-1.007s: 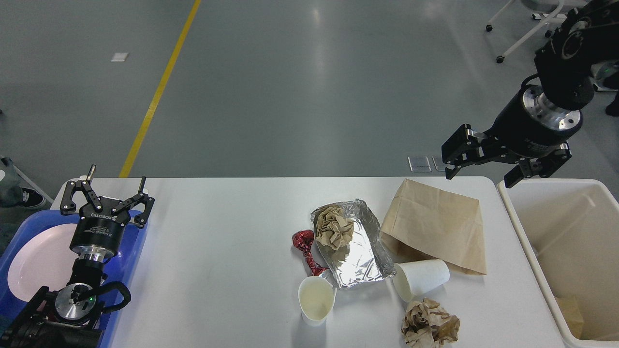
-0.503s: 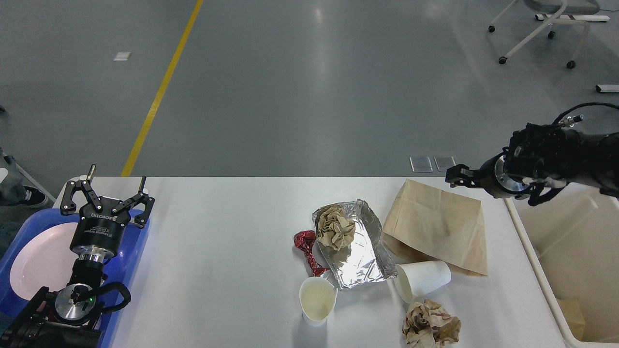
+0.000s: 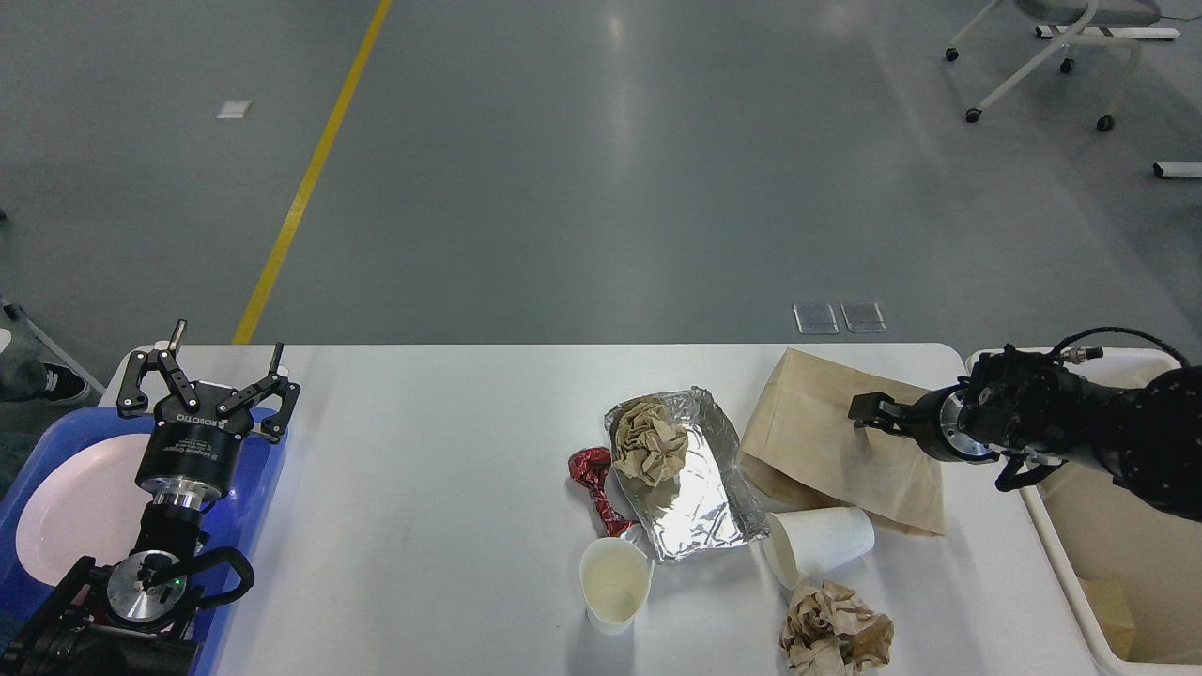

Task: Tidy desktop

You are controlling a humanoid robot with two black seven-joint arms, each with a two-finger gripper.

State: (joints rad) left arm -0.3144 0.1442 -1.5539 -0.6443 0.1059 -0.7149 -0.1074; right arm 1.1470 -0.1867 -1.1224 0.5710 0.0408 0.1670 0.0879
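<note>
The white desktop [image 3: 451, 469] holds litter on its right half: a flat brown paper bag [image 3: 826, 441], a foil tray [image 3: 695, 479] with a crumpled brown paper ball [image 3: 648, 441] in it, a red foil wrapper [image 3: 593, 479], an upright paper cup [image 3: 615, 582], a tipped paper cup [image 3: 819, 543] and another crumpled brown paper wad [image 3: 834, 629]. My right gripper [image 3: 869, 410] reaches in low from the right, over the bag's right part, seen end-on. My left gripper [image 3: 208, 376] stands open over the blue tray, holding nothing.
A blue plastic tray [image 3: 254, 479] with a white plate [image 3: 80, 507] sits at the desktop's left end. A cream bin [image 3: 1099, 526] stands off the right end with some brown paper at its bottom. A wheeled chair base [image 3: 1033, 56] is far back right.
My right arm has swung down from high above the bin and now lies low across the bin's corner, gripper over the paper bag. The left arm has not moved.
</note>
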